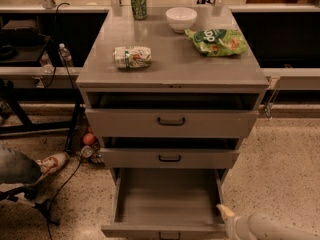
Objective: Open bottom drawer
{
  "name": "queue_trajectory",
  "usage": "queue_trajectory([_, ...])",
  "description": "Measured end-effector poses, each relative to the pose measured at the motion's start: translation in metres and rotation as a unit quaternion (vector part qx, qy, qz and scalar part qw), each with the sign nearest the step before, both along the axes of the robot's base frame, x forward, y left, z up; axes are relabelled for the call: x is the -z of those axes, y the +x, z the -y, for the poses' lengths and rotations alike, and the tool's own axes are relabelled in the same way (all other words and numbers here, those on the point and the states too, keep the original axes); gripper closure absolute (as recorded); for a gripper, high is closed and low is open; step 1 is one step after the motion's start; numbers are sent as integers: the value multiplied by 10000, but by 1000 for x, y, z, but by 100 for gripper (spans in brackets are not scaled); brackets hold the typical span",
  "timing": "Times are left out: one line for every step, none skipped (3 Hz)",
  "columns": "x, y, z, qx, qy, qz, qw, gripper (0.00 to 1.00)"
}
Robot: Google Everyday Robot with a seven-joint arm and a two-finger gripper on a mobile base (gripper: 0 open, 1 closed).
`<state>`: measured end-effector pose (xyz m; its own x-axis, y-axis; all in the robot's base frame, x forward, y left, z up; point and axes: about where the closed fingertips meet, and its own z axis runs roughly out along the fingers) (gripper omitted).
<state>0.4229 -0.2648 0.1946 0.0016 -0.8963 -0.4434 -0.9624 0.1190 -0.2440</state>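
Bottom drawer (167, 200), lowest of three in the bench (175, 71): pulled well out of the bench front, its plain grey floor and side walls showing, its dark bar handle cut by the lower edge of view. Middle drawer (170, 158) and top drawer (171, 123) each stand slightly out of the bench with a dark gap above the front; their insides are hidden. On the bench top: white bowl (181, 19) at the back, its inside visible; green can (138, 3) upright at the back left; green chip bag (217, 41) at the right; a crumpled snack packet (132, 56) lying at the left. My jaws sit low at the bench's front right, just beside the bottom drawer's right front corner; I cannot tell how far open they are or whether they hold anything. My pale arm (272, 228) comes in from the lower right.
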Motion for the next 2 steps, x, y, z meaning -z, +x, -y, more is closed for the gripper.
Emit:
queue_trajectory([-35, 20, 19, 104, 196, 355, 9991, 0])
queue_trajectory([-66, 44, 44, 280, 362, 544, 9975, 0])
